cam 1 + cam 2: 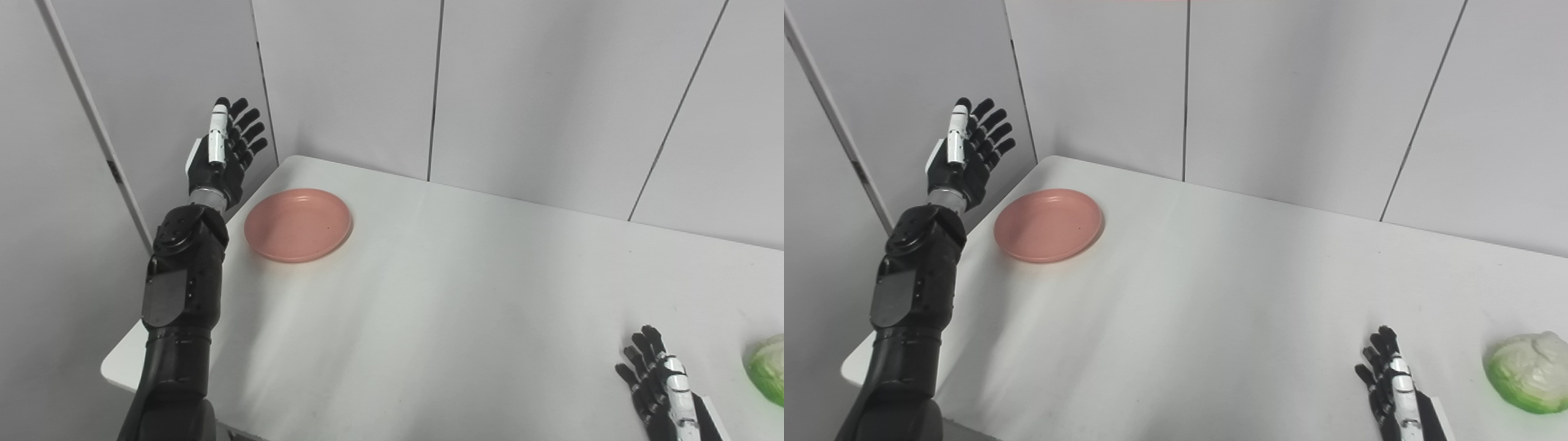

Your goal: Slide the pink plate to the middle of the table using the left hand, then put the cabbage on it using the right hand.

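A white table [465, 294] fills most of the frame, seen from above at an angle, with pale grey wall panels [551, 92] rising behind it. In the upper left part of the frame, close to the table's far left corner, sits the pink plate [298, 224]: a round, shallow dish in a dusty salmon pink, with a low raised rim, a smooth matte surface and nothing on it. It lies flat on the table, well away from the table's middle. Just left of the plate, beyond the table's left edge, the left hand [222, 149] is raised in the air on a black arm that comes up from the lower left of the frame. This hand is black with a white and silver strip along one finger; its fingers are stretched out and spread slightly apart, holding nothing, and it does not touch the plate. In the lower right corner of the frame, the right hand [1390, 381] rests low over the table, also with its fingers extended and a little apart, empty. Just to its right, near the right edge of the frame, lies the cabbage [1528, 372]: a rounded head, bright green at its lower edge and fading to pale creamy white on top, with crinkled leaves. It sits on the table, near the right hand but apart from it.
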You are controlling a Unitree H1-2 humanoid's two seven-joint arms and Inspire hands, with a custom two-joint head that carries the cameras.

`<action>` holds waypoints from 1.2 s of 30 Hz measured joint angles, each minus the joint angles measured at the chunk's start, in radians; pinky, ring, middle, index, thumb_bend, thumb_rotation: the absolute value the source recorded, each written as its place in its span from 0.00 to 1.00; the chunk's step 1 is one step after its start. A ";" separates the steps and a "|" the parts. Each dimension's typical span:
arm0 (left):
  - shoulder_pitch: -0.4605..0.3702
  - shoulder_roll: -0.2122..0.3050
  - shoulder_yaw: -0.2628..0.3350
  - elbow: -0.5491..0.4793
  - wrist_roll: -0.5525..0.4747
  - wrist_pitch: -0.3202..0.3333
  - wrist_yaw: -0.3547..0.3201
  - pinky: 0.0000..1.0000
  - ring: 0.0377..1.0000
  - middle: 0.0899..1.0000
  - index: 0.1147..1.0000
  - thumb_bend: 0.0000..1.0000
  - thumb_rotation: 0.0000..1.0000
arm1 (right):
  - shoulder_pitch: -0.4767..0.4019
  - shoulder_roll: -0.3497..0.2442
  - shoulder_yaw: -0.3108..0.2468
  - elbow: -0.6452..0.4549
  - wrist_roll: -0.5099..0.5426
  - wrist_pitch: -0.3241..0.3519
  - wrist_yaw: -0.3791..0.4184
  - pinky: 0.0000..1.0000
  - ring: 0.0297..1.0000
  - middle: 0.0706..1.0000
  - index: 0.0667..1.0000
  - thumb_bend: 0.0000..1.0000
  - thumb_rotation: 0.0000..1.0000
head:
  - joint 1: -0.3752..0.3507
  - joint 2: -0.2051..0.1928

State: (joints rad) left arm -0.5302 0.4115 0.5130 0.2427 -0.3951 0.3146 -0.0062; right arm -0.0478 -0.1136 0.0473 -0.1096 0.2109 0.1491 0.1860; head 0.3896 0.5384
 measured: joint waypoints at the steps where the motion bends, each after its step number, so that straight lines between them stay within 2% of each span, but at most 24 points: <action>1: 0.000 0.004 0.005 0.012 0.000 -0.002 0.000 0.91 0.93 0.91 0.89 0.39 1.00 | 0.000 0.000 0.000 0.000 0.000 0.000 0.000 1.00 1.00 1.00 1.00 0.20 1.00 | -0.002 0.002; 10: 0.004 0.022 0.021 0.100 0.000 -0.064 -0.001 0.93 0.94 0.92 0.90 0.39 1.00 | 0.004 0.000 0.001 -0.004 -0.005 0.000 -0.002 1.00 1.00 1.00 1.00 0.19 1.00 | -0.008 0.002; 31: 0.005 0.023 0.008 0.267 0.001 -0.117 -0.003 0.92 0.91 0.91 0.89 0.40 1.00 | 0.004 0.000 0.000 -0.004 -0.002 0.000 -0.002 1.00 1.00 1.00 1.00 0.20 1.00 | -0.011 0.012; 36: 0.005 0.023 0.008 0.339 0.001 -0.145 -0.003 0.93 0.92 0.91 0.90 0.39 1.00 | 0.005 0.000 0.001 -0.005 -0.002 0.000 -0.002 1.00 1.00 1.00 1.00 0.20 1.00 | -0.011 0.015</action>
State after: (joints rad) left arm -0.5251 0.4345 0.5210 0.5815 -0.3943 0.1692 -0.0096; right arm -0.0428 -0.1139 0.0481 -0.1148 0.2089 0.1493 0.1844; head 0.3789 0.5538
